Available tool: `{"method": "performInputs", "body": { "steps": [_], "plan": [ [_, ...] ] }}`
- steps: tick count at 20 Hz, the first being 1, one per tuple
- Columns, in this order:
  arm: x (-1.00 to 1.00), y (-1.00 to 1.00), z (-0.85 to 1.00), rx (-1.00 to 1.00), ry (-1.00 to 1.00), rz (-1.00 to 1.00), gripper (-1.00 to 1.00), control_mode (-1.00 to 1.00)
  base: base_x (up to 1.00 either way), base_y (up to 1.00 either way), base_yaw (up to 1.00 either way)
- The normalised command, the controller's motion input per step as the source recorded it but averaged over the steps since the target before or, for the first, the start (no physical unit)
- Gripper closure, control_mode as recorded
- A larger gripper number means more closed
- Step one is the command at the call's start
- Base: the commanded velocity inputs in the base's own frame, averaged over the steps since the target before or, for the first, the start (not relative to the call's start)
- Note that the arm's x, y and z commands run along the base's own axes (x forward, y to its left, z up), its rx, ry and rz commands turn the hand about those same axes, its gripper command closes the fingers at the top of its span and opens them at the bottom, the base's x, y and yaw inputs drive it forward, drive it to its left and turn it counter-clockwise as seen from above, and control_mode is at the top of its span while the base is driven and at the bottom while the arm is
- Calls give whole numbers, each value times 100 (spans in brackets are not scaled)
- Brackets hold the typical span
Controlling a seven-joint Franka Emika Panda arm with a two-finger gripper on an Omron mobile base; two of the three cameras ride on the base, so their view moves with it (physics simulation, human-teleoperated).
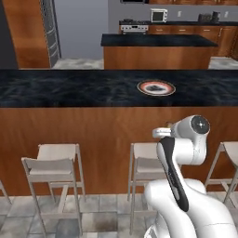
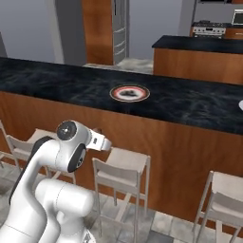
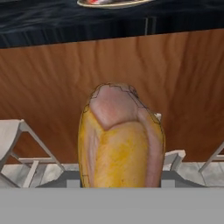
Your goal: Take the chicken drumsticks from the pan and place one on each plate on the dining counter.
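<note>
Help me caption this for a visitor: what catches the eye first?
A golden-orange drumstick looms large in the hand view, held in the tool before the counter's wood front. On the black marbled dining counter a red-ringed plate carries only a dark printed design. White stools line its base.

Even, soft rendered light fills all three views, with no single source to be made out. The dining counter [image 1: 69,88] top shows faint pale marbling sheen rather than real glare; its wood front is evenly lit. Stools [image 1: 53,165] cast only weak shadows on the tiled floor [image 1: 97,218]. Everything is slightly soft and low-resolution. In the hand view the golden drumstick [image 3: 120,144] looms close, coarse-textured, with jagged outline edges.
</note>
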Motion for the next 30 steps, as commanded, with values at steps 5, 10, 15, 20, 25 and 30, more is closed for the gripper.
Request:
{"method": "performInputs", "body": {
  "steps": [5, 10, 15, 20, 25, 30],
  "plan": [
    [0, 0, 0, 0, 0, 0, 100, 100, 30, 15, -3],
    [0, 0, 0, 0, 0, 0, 100, 100, 3, 16, -4],
    [0, 0, 0, 0, 0, 0, 100, 100, 38, 17, -11],
    [0, 0, 0, 0, 0, 0, 100, 100, 54, 15, -3],
    [0, 0, 0, 0, 0, 0, 100, 100, 32, 10, 0],
    [0, 0, 0, 0, 0, 0, 100, 100, 3, 10, -12]
  ]
}}
